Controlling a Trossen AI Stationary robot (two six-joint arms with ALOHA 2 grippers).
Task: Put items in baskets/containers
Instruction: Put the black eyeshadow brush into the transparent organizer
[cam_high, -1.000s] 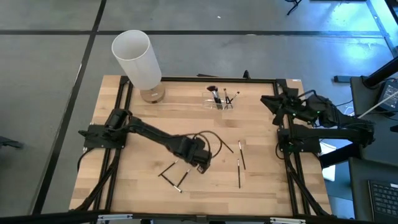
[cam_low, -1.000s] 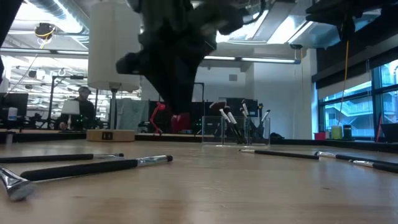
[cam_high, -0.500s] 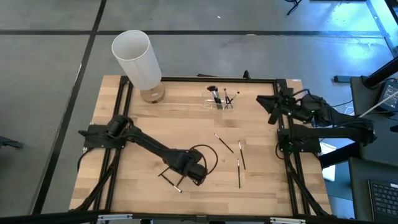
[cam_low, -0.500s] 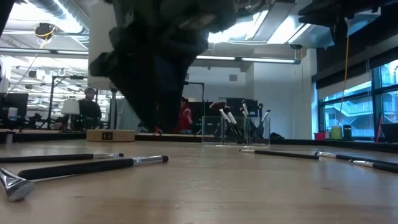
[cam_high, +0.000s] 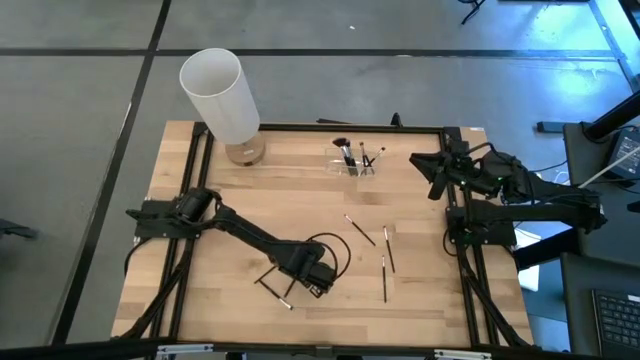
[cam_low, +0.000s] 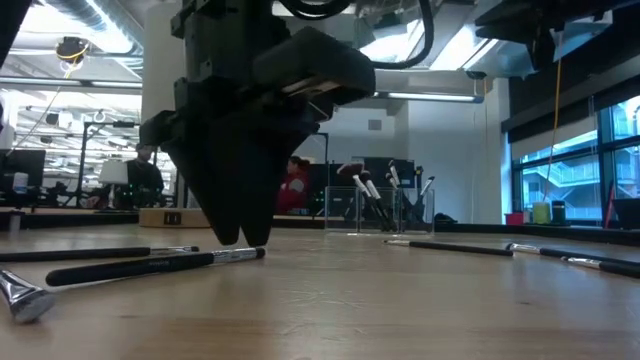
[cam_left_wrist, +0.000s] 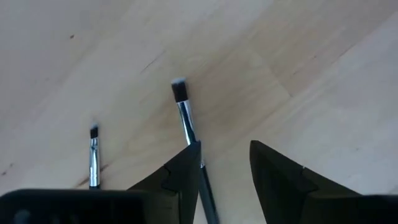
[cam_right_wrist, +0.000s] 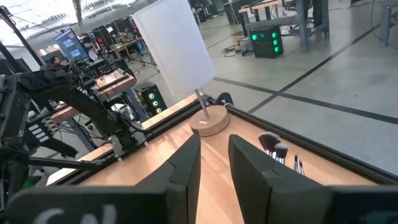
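Several thin black-handled brushes lie flat on the wooden table: three near my left gripper (cam_high: 270, 275), three more toward the right (cam_high: 383, 262). My left gripper (cam_high: 318, 286) is down at the table top (cam_low: 240, 238), open, its fingers on either side of a silver-ferruled brush (cam_left_wrist: 185, 121) just behind the ferrule. That brush also shows in the low view (cam_low: 150, 266). The clear organizer (cam_high: 355, 165) stands near the far edge with a few brushes upright in it (cam_low: 385, 205). My right gripper (cam_high: 435, 172) waits lifted at the far right, open by a narrow gap (cam_right_wrist: 214, 158). My left gripper comes from above, pointing down, fingers across the brush's handle. One finger (cam_left_wrist: 183, 168) stands right against the handle behind the silver ferrule (cam_left_wrist: 188, 134); I cannot tell whether it touches. The brush lies flat on the table.
A tall white cylinder (cam_high: 220, 92) on a round brownish base (cam_high: 245, 152) stands at the far left corner. A black frame (cam_high: 300, 127) rims the table. A loose cable loops by my left wrist (cam_high: 340, 245). Bare wood lies in the middle and along the near edge.
My left gripper has moved toward the table's near edge and come down until its fingertips reach the table at the brush. The silver-ferruled brush has slid a little along the table.
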